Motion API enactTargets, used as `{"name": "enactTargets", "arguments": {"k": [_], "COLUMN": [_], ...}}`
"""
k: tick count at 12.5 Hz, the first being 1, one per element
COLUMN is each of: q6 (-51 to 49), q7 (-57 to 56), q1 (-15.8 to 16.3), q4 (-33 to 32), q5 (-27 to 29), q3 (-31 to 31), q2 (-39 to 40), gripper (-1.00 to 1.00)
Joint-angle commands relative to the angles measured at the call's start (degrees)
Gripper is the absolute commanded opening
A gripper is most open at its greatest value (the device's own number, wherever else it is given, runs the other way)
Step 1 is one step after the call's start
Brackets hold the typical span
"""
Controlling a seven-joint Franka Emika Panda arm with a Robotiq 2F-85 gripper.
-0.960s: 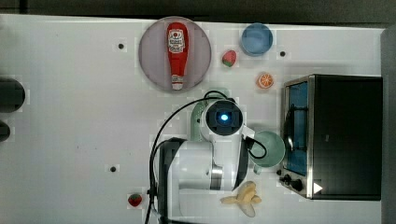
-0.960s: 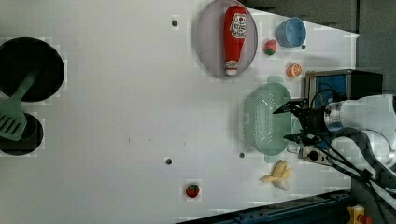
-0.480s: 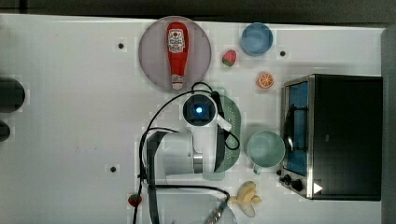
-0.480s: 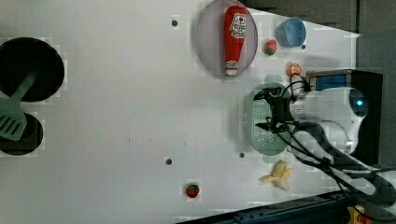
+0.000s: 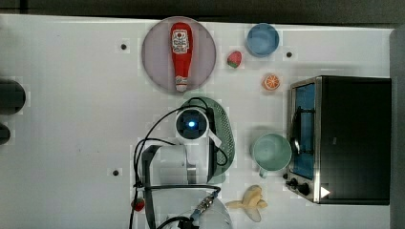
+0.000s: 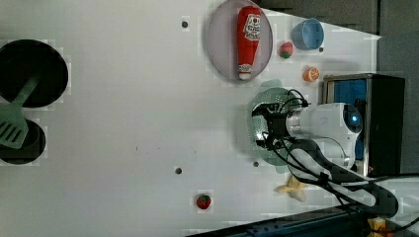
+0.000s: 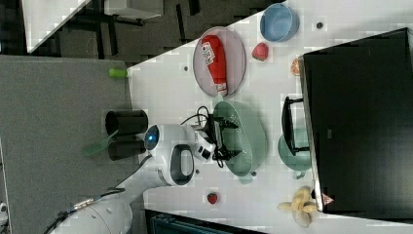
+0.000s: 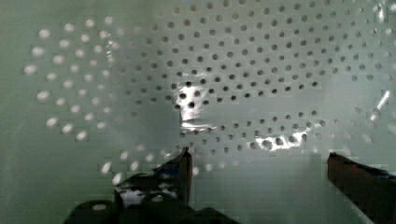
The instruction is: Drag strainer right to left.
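The strainer [image 7: 246,139], a pale mint-green perforated oval, lies on the white bench [image 5: 71,119] between the plate [image 5: 157,62] bearing the ketchup bottle [image 5: 181,55] and the banana [image 5: 248,202], with the mint-green mug [image 5: 271,151] just beside it at the top view's right. The pincer [image 8: 257,168] sits inside its bowl, fingers [image 8: 180,172] spread wide over the holed floor and grasping nothing. The toaster oven [image 5: 348,138] stands beyond the mug.
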Motion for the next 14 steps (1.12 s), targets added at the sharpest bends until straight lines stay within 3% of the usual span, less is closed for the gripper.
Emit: {"name": "enactTargets", "arguments": {"k": [1, 14], "q6": [1.6, 1.6], "q7": [5.9, 19.5], "q1": [1.0, 6.9], "q4": [0.1, 1.3], "q5": [-0.9, 2.5], "q3": [1.4, 9.3], "q2": [-3.0, -2.3], "gripper": [1.0, 1.0]}}
